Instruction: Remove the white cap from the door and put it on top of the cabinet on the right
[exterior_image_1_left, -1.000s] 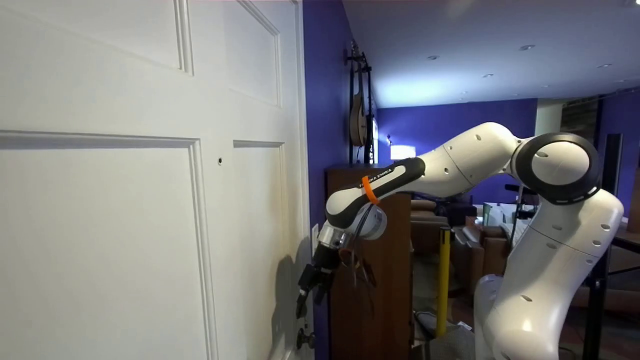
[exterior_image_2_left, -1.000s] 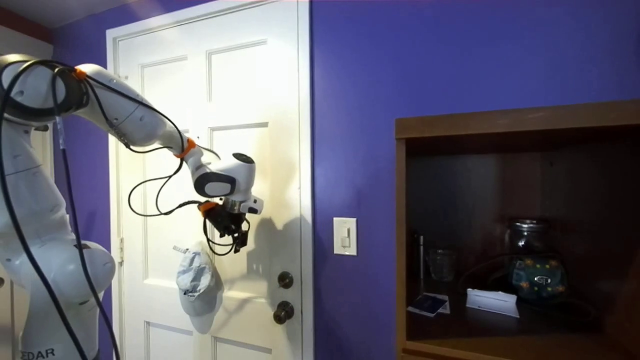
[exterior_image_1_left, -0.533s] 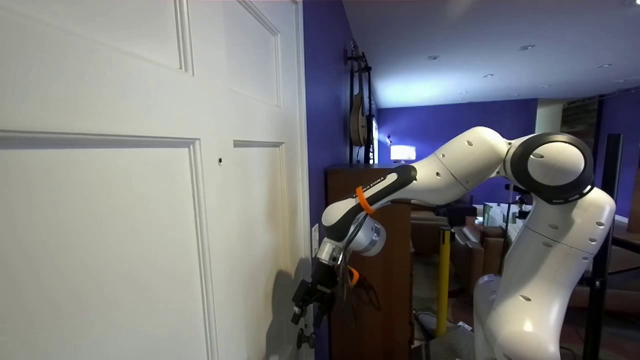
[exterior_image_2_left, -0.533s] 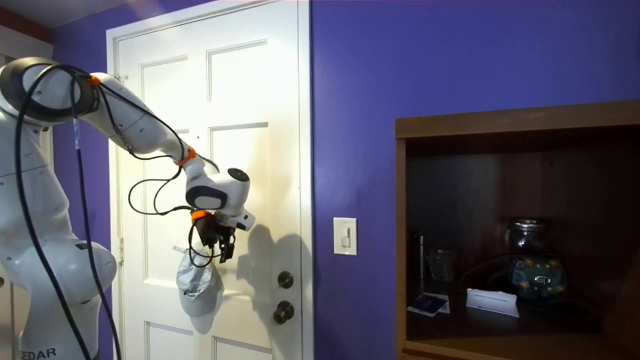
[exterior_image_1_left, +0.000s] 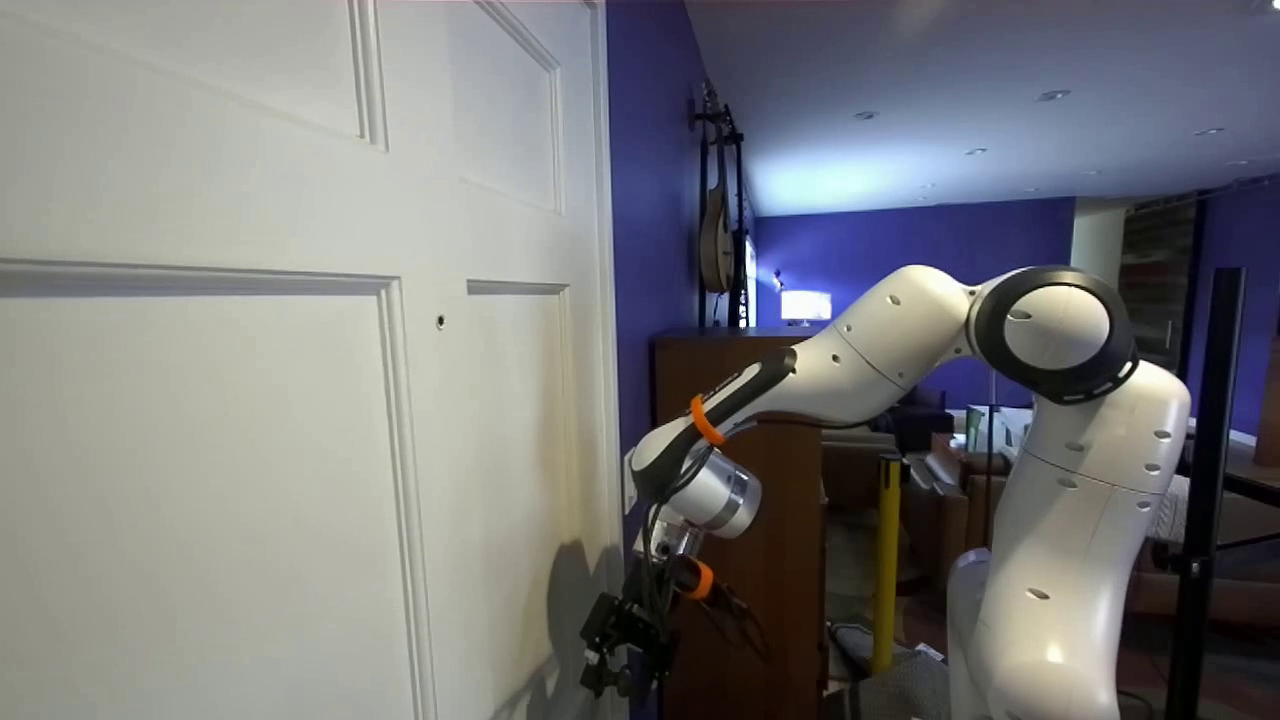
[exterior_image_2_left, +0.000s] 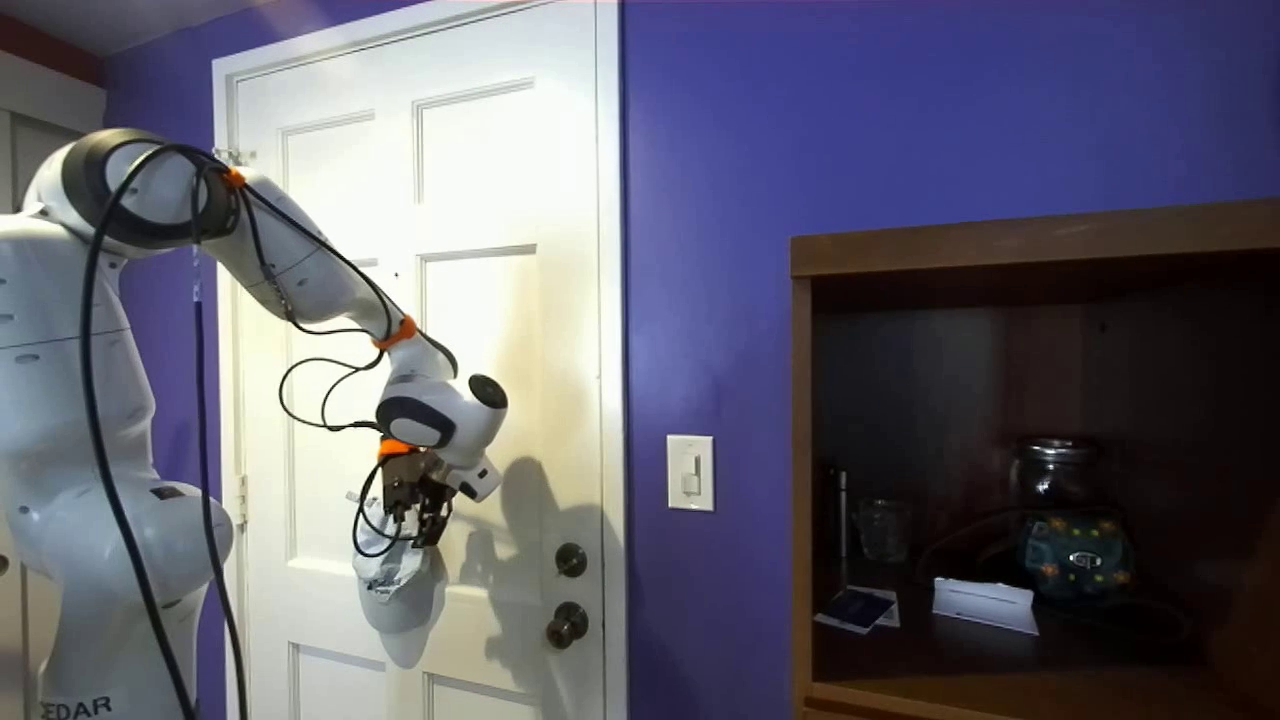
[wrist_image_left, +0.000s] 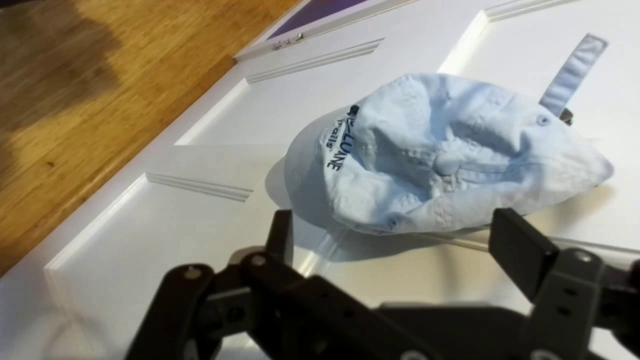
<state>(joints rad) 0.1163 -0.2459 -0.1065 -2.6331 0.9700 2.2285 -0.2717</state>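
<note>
The white cap (exterior_image_2_left: 392, 578) hangs on the white door (exterior_image_2_left: 480, 170), brim down. In the wrist view the pale cap (wrist_image_left: 440, 155) fills the upper middle, its strap sticking out near a small dark metal piece. My gripper (wrist_image_left: 392, 220) is open and empty, its fingers spread wide just short of the cap's lower edge in that view; no contact shows. In an exterior view the gripper (exterior_image_2_left: 418, 540) overlaps the cap's upper part. In an exterior view the gripper (exterior_image_1_left: 606, 682) is close to the door (exterior_image_1_left: 200, 430), and the cap is out of view. The brown cabinet (exterior_image_2_left: 1040, 236) stands at the right; its top surface is barely visible.
Dark door knobs (exterior_image_2_left: 567, 625) are right of the cap. A light switch (exterior_image_2_left: 690, 472) is on the purple wall between door and cabinet. The cabinet's open shelf holds a glass jar (exterior_image_2_left: 1058, 470), a small bag (exterior_image_2_left: 1078, 555) and cards. A yellow post (exterior_image_1_left: 887, 560) stands behind the arm.
The arm has lowered and its elbow has come forward. The gripper has moved down and, in an exterior view, left until it overlaps the cap. The cap has not moved.
</note>
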